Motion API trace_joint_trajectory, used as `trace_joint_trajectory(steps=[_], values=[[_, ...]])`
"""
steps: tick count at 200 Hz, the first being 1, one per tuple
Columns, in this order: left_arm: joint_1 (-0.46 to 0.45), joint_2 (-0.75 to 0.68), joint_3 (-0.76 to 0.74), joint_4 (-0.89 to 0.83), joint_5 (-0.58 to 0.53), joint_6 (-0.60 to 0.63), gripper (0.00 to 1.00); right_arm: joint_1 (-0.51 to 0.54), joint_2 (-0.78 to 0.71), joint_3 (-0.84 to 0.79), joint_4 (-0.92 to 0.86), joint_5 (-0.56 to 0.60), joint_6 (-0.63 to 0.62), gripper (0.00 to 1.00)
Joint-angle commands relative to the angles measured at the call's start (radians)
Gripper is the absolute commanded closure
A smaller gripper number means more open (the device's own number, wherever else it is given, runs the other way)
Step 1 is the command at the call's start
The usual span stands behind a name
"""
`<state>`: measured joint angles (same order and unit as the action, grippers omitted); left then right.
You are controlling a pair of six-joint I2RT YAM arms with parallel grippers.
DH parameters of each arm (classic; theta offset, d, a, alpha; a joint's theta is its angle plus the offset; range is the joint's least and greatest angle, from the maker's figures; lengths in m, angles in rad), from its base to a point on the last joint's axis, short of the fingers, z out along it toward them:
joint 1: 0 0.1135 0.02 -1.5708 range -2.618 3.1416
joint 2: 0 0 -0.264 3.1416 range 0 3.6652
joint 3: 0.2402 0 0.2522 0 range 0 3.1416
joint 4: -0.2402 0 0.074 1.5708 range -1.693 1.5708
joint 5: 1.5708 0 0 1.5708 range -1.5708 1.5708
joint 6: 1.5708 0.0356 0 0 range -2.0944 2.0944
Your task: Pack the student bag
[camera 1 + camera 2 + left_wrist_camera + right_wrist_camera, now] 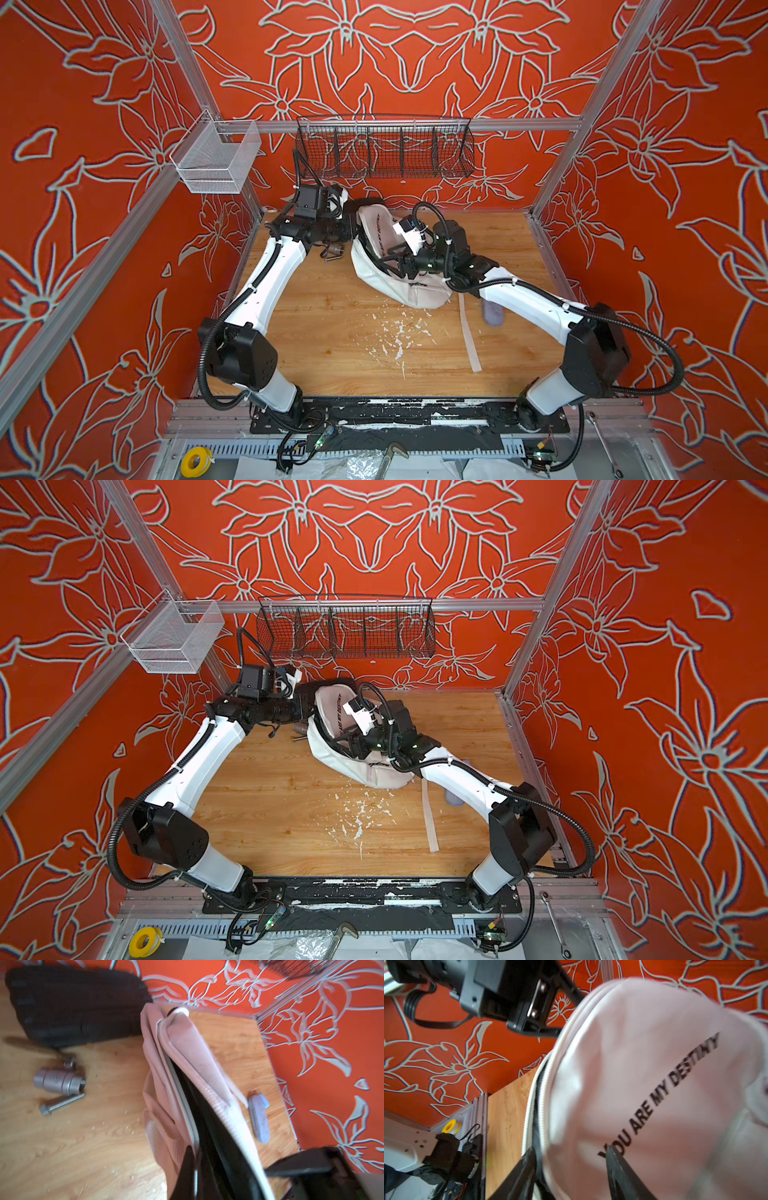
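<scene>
The large white fabric backpack printed "YOU ARE MY DESTINY" (390,286) is lying by the middle of the wooden worktop's (332,340) far edge, its long axis slanting toward the right edge. The left gripper (352,229) is clenching its raised rim. The right gripper (571,1153), nearer the opening, is standing released, jaws astride the zip edge.

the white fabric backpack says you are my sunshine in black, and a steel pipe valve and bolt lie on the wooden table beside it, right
Not quite: the right wrist view shows the white fabric backpack printed YOU ARE MY DESTINY, not sunshine. The rest holds: the steel pipe valve and threaded steel bolt lie on the wooden table beside it.
</scene>
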<state>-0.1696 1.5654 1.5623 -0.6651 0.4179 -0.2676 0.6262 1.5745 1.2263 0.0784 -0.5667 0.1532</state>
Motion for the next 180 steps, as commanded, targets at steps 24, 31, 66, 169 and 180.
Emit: trace_joint_trajectory(steps=[24, 31, 66, 169, 180], values=[[0.012, -0.089, -0.217, 0.091, 0.031, -0.025, 1.00, -0.016, -0.063, -0.065, 0.117, 0.272, -0.066, 0.28], [0.012, -0.088, -0.240, 0.104, 0.042, -0.038, 1.00, -0.023, -0.039, -0.032, 0.063, 0.307, -0.076, 0.28], [0.008, -0.075, -0.325, 0.108, 0.058, -0.050, 1.00, -0.077, 0.176, 0.183, -0.224, 0.387, -0.016, 0.30], [0.122, 0.088, -0.229, -0.116, -0.114, 0.130, 0.91, -0.182, 0.546, 0.463, -0.493, 0.392, -0.052, 0.31], [0.128, 0.091, -0.194, -0.130, -0.130, 0.149, 0.69, -0.189, 0.549, 0.469, -0.495, 0.388, -0.061, 0.31]])
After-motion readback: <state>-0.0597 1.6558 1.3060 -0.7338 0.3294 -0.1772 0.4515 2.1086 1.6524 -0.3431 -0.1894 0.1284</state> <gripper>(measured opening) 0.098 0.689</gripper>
